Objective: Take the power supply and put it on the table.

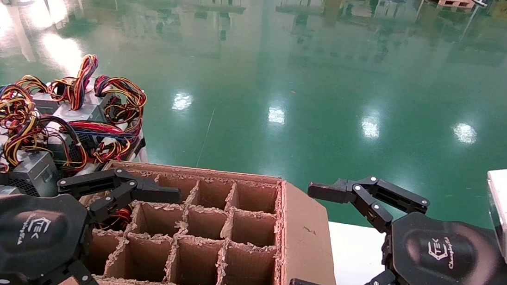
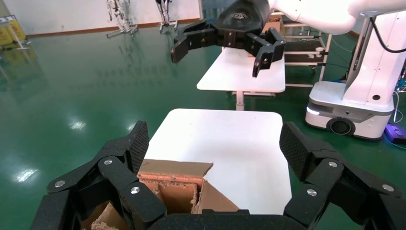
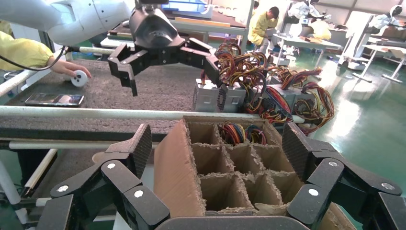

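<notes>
Both grippers, left (image 1: 143, 243) and right (image 1: 314, 237), hover jaws wide, empty, flanking a divided carton (image 1: 207, 231) holding two wire bundles (image 3: 239, 132)

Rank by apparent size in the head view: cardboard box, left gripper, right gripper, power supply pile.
1. cardboard box
2. power supply pile
3. left gripper and right gripper: they look alike, both open and near the camera, so no ranking between them.

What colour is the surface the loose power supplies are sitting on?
Dark grey and speckled, edged by a white tube rail; the table shows best in the right wrist view.
</notes>
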{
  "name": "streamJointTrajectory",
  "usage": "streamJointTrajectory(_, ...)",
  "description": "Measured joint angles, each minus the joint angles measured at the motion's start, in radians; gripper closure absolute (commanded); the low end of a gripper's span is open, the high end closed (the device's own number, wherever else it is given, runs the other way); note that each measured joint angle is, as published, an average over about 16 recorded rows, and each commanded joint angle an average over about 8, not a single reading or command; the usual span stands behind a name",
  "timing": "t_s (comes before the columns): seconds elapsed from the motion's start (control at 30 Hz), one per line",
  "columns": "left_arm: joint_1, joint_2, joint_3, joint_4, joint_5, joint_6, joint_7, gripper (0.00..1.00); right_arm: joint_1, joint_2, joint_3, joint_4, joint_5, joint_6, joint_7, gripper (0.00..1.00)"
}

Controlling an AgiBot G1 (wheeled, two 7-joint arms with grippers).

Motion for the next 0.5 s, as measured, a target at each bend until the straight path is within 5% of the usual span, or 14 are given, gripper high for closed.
streamJointTrajectory(0.5, -0.004, -0.002, -0.004, 0.008, 0.000, -0.004, 0.004, 0.00, 0.000, 0.000, 0.000, 0.000, 0.000, 0.000, 0.000, 0.00)
